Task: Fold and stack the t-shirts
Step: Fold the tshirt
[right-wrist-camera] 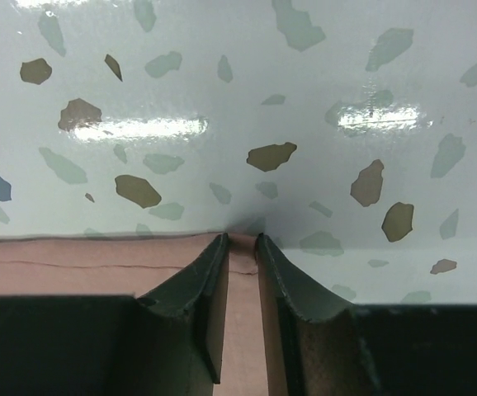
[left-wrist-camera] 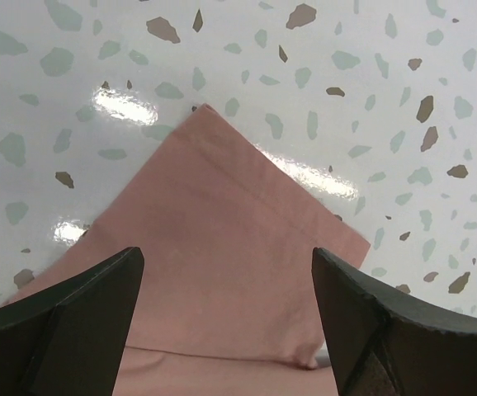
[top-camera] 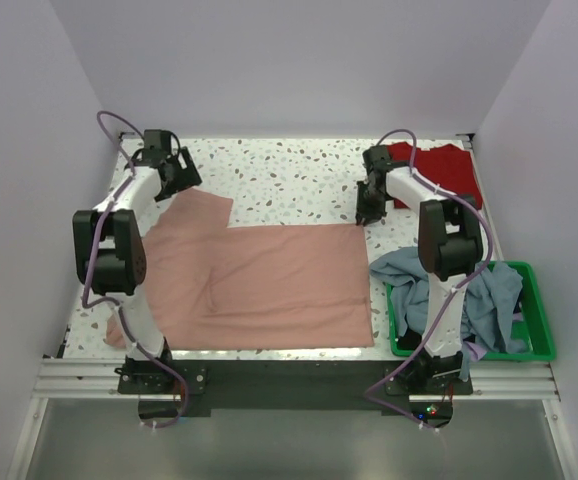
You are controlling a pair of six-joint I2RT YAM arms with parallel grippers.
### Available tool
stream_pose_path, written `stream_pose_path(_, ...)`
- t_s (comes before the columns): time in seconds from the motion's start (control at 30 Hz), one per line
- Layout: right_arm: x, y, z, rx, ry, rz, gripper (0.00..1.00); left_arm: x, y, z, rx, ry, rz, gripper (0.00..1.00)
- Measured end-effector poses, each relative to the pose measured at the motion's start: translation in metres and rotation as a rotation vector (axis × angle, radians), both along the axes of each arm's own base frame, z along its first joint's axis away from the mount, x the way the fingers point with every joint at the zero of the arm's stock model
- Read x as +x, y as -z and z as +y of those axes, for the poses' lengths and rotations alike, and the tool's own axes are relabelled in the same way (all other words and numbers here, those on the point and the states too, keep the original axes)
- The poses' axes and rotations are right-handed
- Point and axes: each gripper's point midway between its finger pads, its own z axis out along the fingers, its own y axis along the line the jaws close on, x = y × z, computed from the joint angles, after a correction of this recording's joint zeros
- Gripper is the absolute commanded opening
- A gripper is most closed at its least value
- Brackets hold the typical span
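— How is the right gripper (right-wrist-camera: 240, 241) seen?
— Its fingers are almost together, and the hem of the salmon-pink t-shirt (top-camera: 269, 285) is pinched between them at the far right corner of the cloth.
— And the left gripper (left-wrist-camera: 226, 252)?
— It is held wide apart above the far left sleeve.
— Where is the shirt laid?
— It is spread flat on the speckled table (top-camera: 289, 170), between both arms. A deep red t-shirt (top-camera: 439, 165) is placed at the far right corner. A blue-grey t-shirt (top-camera: 409, 268) is draped over the green basket (top-camera: 534, 290) at the near right.
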Motion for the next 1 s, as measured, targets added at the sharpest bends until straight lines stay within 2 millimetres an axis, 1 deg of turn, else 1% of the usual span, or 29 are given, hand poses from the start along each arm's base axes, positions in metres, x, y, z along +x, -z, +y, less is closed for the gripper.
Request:
stream_pose_path(0.03,0.0,0.0,-0.001,0.0,0.002,0.0,0.2,0.003,0.005,0.001,0.005,0.003,0.01,0.87)
stream_pose_path(0.07,0.0,0.0,-0.001,0.001,0.003,0.0,0.13,0.006,0.009,0.001,0.008,0.008,0.017,0.85)
stream_pose_path(0.17,0.0,0.001,-0.001,0.005,0.003,0.003,0.03,0.018,0.025,0.001,0.014,0.016,0.037,0.82)
stream_pose_path(0.27,0.0,0.001,0.0,0.007,0.003,0.004,0.02,0.027,0.041,0.002,0.018,0.022,0.059,0.79)
stream_pose_path(0.37,0.0,0.001,0.0,0.008,0.003,0.004,0.02,0.039,0.05,0.002,0.018,0.022,0.064,0.74)
stream_pose_path(0.5,0.0,0.001,0.0,0.01,0.002,0.005,0.01,0.054,0.051,0.005,0.029,0.014,0.048,0.69)
stream_pose_path(0.53,-0.001,0.001,0.0,0.011,0.002,0.006,0.01,0.056,0.05,0.006,0.034,0.009,0.045,0.66)
stream_pose_path(0.67,-0.001,0.002,0.001,0.017,0.001,0.006,0.0,0.065,0.042,0.013,0.059,-0.013,0.03,0.6)
stream_pose_path(0.77,-0.001,0.002,0.002,0.024,-0.001,0.009,0.0,0.067,0.038,0.017,0.079,-0.029,0.028,0.57)
stream_pose_path(0.83,-0.001,0.001,0.002,0.027,-0.002,0.009,0.0,0.065,0.04,0.02,0.09,-0.037,0.039,0.53)
stream_pose_path(1.0,-0.001,0.001,0.003,0.029,-0.003,0.01,0.0,0.061,0.056,0.024,0.1,-0.046,0.078,0.45)
